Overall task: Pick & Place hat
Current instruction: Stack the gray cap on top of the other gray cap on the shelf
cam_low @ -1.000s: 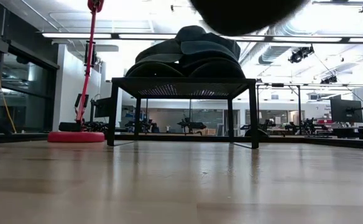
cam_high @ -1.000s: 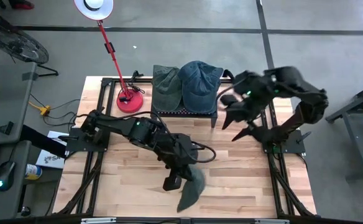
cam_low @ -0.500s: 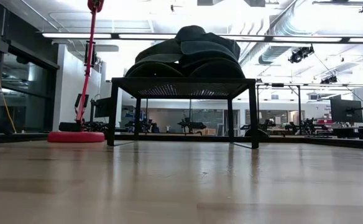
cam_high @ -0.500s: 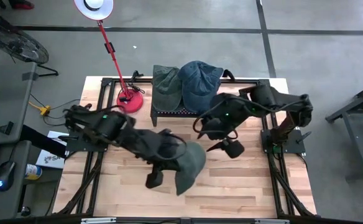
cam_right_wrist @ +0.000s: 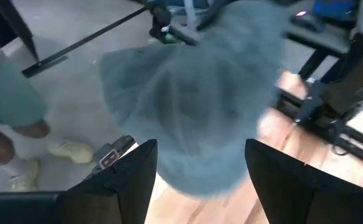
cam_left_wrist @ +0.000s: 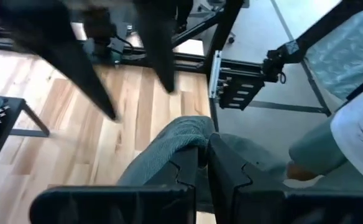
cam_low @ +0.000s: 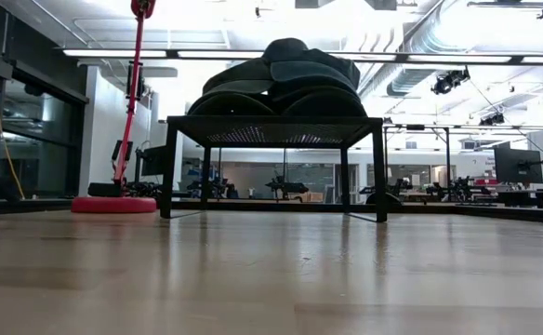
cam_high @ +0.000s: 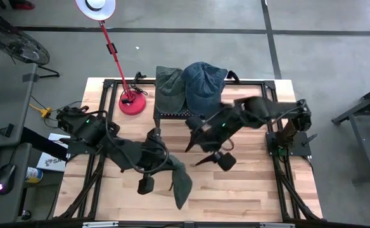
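Holding the green hat [cam_high: 182, 183] in the air above the counter [cam_high: 248, 190], pinched in the left gripper [cam_left_wrist: 203, 155]. Waiting nearby with right gripper [cam_high: 194, 145] partly open. Advising a firm pinch, then lowering slowly.

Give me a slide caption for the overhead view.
Left tool lifts a green hat above the table as the open right tool approaches.
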Controlling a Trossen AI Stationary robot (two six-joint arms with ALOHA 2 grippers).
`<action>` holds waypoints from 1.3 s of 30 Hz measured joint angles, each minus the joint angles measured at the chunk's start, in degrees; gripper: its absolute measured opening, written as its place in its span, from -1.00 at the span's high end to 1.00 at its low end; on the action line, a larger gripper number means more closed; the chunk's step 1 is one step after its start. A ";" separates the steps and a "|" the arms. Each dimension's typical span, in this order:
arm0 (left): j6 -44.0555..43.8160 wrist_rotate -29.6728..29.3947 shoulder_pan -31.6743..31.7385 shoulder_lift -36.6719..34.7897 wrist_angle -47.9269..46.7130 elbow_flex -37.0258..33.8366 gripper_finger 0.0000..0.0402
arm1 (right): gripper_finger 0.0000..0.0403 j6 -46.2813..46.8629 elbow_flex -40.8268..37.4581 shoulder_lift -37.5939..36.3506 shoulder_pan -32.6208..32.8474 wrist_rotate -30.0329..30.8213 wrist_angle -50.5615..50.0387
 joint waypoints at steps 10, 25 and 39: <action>-0.07 -0.25 0.05 0.00 -0.32 0.00 0.95 | -0.17 0.03 -0.08 2.63 2.43 3.92 1.20; 1.51 0.67 0.05 0.02 2.07 0.00 0.95 | -0.05 0.13 0.02 4.33 3.26 7.05 0.60; 1.48 0.32 -2.25 0.02 3.39 0.00 0.95 | -0.08 1.32 0.01 4.33 0.19 -2.88 -3.86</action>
